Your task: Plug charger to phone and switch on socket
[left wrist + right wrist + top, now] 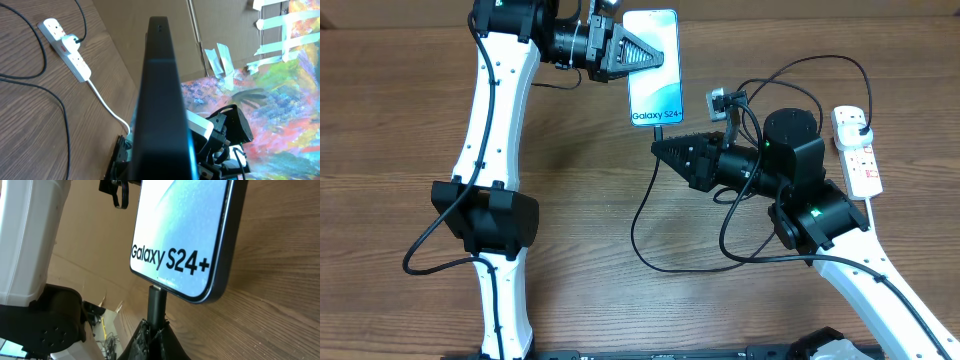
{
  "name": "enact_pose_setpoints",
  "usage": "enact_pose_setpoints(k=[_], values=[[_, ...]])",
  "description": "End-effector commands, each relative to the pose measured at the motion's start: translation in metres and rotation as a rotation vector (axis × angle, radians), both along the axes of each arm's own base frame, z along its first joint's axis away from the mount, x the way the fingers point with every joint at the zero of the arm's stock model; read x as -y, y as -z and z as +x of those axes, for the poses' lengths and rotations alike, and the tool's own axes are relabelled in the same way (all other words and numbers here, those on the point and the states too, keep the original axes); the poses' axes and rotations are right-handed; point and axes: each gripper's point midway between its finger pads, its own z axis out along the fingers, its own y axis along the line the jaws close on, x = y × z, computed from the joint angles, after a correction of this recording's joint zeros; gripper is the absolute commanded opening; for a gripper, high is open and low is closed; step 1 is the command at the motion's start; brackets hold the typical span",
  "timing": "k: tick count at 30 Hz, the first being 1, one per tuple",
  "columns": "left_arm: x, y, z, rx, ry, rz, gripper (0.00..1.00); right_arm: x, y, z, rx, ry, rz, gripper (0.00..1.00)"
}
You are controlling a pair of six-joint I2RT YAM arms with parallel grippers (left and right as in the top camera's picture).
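The phone (653,75), its light blue screen reading "Galaxy S24+", is lifted off the table with my left gripper (655,57) shut on its side. In the left wrist view the phone (160,95) appears edge-on as a dark slab between the jaws. My right gripper (657,148) is shut on the charger's connector (156,302), whose tip meets the phone's (185,230) bottom edge at the port. The black cable (638,215) loops down and back to a white plug (861,128) seated in the white socket (857,152) at the right.
The socket (67,50) lies near the table's right edge and its white cord (107,107) trails off that edge. Slack black cable lies looped under the right arm (840,225). The left arm (490,215) stretches down the table's left side.
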Motion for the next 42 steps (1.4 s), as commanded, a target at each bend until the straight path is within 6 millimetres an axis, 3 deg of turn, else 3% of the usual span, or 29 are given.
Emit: enact_pose_setpoints(k=[1,10,17,21,34,42], values=[[0.013,-0.029,-0.025,0.066,0.053,-0.045,0.04,0.02,-0.018,0.024,0.073,0.13,0.002,0.04],[0.01,-0.029,-0.022,0.071,0.043,-0.04,0.05,0.021,-0.003,0.02,0.006,0.125,-0.029,0.06],[0.002,-0.019,-0.013,0.077,0.003,0.017,0.04,0.016,-0.003,0.011,-0.002,0.07,-0.019,0.26],[0.0,-0.007,-0.007,0.089,-0.026,0.086,0.04,0.015,-0.003,0.009,-0.003,0.058,-0.016,0.3],[-0.025,0.07,0.015,0.072,-0.154,0.503,0.04,0.019,0.017,0.003,-0.048,0.05,-0.08,0.61],[-0.032,0.139,0.024,-0.037,-0.151,0.602,0.05,0.028,0.042,0.0,-0.128,0.087,-0.165,0.63]])
